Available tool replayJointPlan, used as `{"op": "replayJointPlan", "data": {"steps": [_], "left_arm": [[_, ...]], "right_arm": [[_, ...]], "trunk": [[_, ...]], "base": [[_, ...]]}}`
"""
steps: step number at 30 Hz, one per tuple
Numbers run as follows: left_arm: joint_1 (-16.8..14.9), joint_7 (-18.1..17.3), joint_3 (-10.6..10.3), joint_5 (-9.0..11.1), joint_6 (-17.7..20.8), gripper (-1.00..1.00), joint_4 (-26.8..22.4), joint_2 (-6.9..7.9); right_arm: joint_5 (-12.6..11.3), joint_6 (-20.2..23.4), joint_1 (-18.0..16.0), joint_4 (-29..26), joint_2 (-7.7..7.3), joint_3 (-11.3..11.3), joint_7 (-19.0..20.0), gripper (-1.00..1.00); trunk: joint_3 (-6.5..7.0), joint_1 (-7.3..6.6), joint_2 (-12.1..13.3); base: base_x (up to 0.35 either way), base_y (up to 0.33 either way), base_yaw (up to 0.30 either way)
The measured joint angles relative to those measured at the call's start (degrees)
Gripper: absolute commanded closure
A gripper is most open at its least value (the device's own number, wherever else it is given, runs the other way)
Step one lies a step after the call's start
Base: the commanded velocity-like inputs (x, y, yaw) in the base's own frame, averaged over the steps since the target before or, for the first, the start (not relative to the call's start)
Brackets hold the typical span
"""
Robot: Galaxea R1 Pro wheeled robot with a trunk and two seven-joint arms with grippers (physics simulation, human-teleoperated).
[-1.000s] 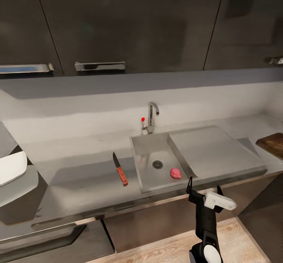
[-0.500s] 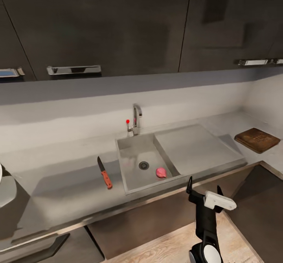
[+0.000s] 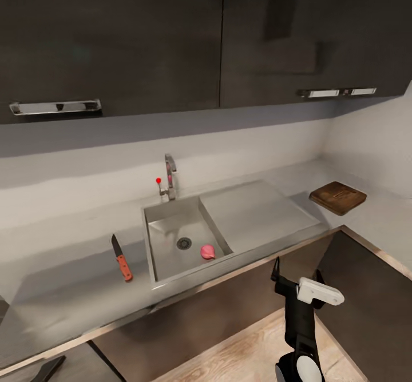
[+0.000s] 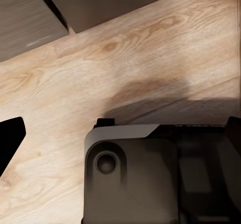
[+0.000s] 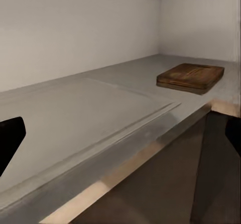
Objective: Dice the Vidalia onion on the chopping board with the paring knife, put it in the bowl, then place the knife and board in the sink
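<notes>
The pinkish Vidalia onion (image 3: 208,251) lies in the steel sink (image 3: 166,253), near the basin's front right corner beside the drain. On the grey countertop (image 3: 68,273), left of the basin, rests the paring knife (image 3: 122,258) with its red-orange handle toward me. The brown chopping board (image 3: 337,197) sits far right on the counter and also appears as the chopping board (image 5: 191,76) in the right wrist view. My right gripper (image 3: 297,272) stands open below the counter's front edge, holding nothing. My left gripper (image 4: 120,133) is open over the wooden floor. The bowl is out of view.
A chrome tap (image 3: 169,177) with a red knob stands behind the basin, and a flat drainboard (image 3: 257,213) lies to its right. Dark wall cabinets (image 3: 171,33) hang above. The counter turns a corner at the right. The left wrist view shows my dark base (image 4: 150,179).
The head camera has swung right, so the whole scene slid left. The bowl left the picture and the chopping board came fully in. Nothing on the counter moved.
</notes>
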Motion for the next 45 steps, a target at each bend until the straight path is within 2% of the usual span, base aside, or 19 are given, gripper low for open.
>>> {"op": "replayJointPlan", "data": {"steps": [18,32,40,45], "left_arm": [[0.03,0.0,0.07,0.0,0.0,-1.0,-0.01,0.0],[0.02,0.0,0.03,0.0,0.0,-1.0,-0.02,0.0],[0.0,0.0,0.02,0.0,0.02,-1.0,0.0,0.0],[-0.01,0.0,0.01,0.0,0.0,-1.0,-0.01,0.0]], "right_arm": [[-0.01,0.02,0.0,0.01,0.05,0.0,0.0,-1.0],[0.17,-0.02,-0.01,0.01,0.08,0.04,-0.08,-1.0],[4.86,0.35,-0.01,0.01,0.55,-0.29,-0.87,-1.0],[5.69,0.41,-0.01,0.01,0.55,-0.29,-1.85,-1.0]], "trunk": [[1.04,0.0,0.0],[1.15,0.0,0.0],[1.15,0.0,0.0],[1.15,0.0,0.0]], "base": [[0.0,-0.053,-0.162],[0.0,0.0,-0.012],[0.0,0.0,0.0],[0.0,0.0,0.0]]}}
